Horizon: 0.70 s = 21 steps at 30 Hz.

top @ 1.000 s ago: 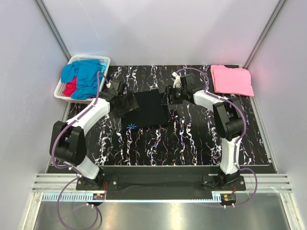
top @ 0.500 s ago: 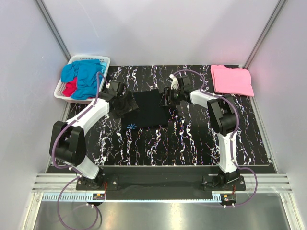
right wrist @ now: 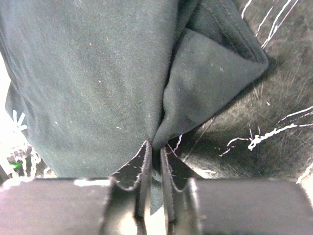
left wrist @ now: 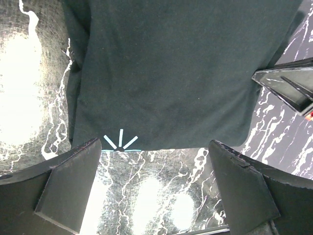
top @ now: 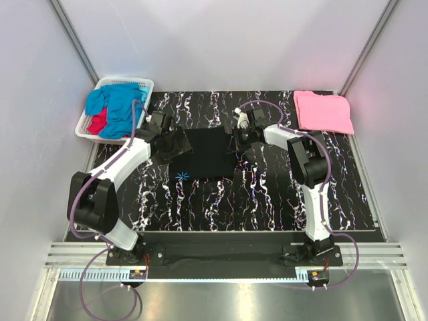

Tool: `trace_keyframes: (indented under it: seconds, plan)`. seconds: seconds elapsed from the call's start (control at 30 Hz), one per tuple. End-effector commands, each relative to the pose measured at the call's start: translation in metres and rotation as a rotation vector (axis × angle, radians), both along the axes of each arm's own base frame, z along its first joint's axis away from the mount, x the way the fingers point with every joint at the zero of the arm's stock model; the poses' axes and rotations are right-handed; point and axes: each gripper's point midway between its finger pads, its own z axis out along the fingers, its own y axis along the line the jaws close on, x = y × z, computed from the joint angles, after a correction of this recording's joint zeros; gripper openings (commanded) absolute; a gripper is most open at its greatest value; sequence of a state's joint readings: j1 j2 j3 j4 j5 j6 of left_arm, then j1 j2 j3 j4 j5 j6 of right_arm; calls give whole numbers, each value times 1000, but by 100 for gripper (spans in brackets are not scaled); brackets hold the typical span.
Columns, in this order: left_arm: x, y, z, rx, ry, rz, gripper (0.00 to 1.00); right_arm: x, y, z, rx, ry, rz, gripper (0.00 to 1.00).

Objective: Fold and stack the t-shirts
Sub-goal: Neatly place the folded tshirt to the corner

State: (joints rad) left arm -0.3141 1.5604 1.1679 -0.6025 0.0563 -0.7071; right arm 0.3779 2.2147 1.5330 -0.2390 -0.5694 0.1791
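A black t-shirt (top: 208,152) lies folded flat in the middle of the marbled table, a small light-blue sunburst mark at its near-left corner. My left gripper (top: 175,146) hovers over the shirt's left edge, open, with only table between its fingers (left wrist: 68,181); the cloth (left wrist: 171,73) lies just beyond them. At the shirt's right edge my right gripper (top: 235,142) is shut, pinching a raised fold of the black cloth (right wrist: 205,73) between its fingertips (right wrist: 154,147). A pink t-shirt (top: 324,111) lies folded at the back right.
A white slotted basket (top: 144,84) at the back left corner holds a bright blue t-shirt (top: 119,105) and a red one (top: 98,124). The black marbled mat (top: 221,207) ends near grey walls on both sides.
My right gripper has shut on the black t-shirt's right edge after standing open over it. The left gripper has stayed open and barely shifted.
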Motion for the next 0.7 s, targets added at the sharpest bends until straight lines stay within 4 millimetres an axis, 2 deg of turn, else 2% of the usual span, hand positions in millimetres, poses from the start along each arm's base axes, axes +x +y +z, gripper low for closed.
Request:
trace_keyframes:
  seconds: [0.0,0.07,0.27,0.37,0.57,0.67]
  plan:
    - [5,-2,21,-34,-71,-7,99,-12,-1,-8,-40,42,38,10]
    - [4,0,23,-32,-78,-1,99,-13,-2,-8,-49,47,30,0]
    - [0,4,30,-33,-97,8,99,-4,-16,9,-125,-17,-32,0]
    - [-2,6,32,-33,-101,7,99,6,-32,29,-203,-80,-88,0]
    - [-4,9,36,-36,-107,6,99,27,-66,52,-400,-182,-144,0]
    - [-5,10,35,-34,-106,6,99,43,-94,64,-547,-240,-218,0]
